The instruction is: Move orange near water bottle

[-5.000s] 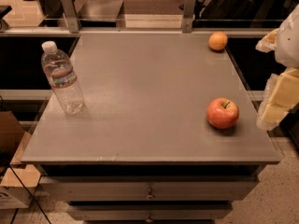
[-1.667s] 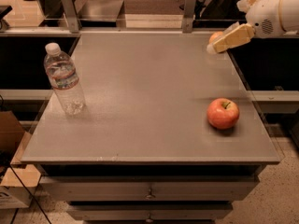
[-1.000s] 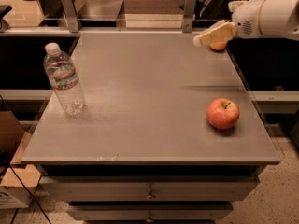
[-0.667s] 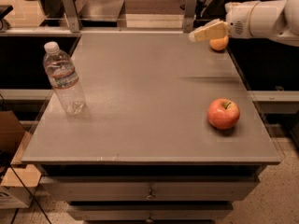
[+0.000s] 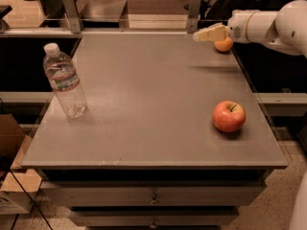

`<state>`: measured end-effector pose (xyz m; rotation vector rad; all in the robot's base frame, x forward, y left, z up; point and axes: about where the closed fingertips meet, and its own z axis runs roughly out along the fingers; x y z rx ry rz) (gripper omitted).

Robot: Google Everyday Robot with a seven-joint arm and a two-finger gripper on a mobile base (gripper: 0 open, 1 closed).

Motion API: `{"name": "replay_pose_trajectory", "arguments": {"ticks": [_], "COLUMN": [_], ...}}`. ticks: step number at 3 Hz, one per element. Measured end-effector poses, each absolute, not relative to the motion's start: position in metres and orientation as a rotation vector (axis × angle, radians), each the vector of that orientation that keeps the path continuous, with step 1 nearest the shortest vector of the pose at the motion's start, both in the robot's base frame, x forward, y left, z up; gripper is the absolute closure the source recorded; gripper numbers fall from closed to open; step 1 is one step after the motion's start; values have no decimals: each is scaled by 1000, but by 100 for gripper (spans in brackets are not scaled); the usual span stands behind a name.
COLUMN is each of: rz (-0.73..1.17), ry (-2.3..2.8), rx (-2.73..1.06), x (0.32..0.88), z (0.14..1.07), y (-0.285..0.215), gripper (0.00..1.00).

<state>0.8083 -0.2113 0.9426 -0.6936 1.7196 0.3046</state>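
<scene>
The orange (image 5: 224, 45) sits at the far right corner of the grey table (image 5: 144, 90), partly hidden behind my gripper. My gripper (image 5: 198, 36) reaches in from the right on a white arm and hovers just above and left of the orange, pointing left. The water bottle (image 5: 64, 80), clear with a white cap and a pale label, stands upright near the table's left edge, far from the orange.
A red-yellow apple (image 5: 229, 116) with a stem lies on the right side of the table toward the front. Two metal posts (image 5: 194, 5) stand along the back edge. Drawers are below the front edge, and a cardboard box (image 5: 12, 186) is on the floor at left.
My gripper has moved from beside the apple to the far right corner, then shifted left across the orange. The orange, apple and bottle have not moved.
</scene>
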Motion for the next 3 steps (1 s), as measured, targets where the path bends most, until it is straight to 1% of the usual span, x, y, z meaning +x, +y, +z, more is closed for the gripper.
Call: {"name": "replay_pose_trajectory", "arguments": {"ticks": [3], "rz": [254], "ry": [1871], "rx": [-596], "x": [846], "z": [882], "y": [-251], "gripper": [0]}}
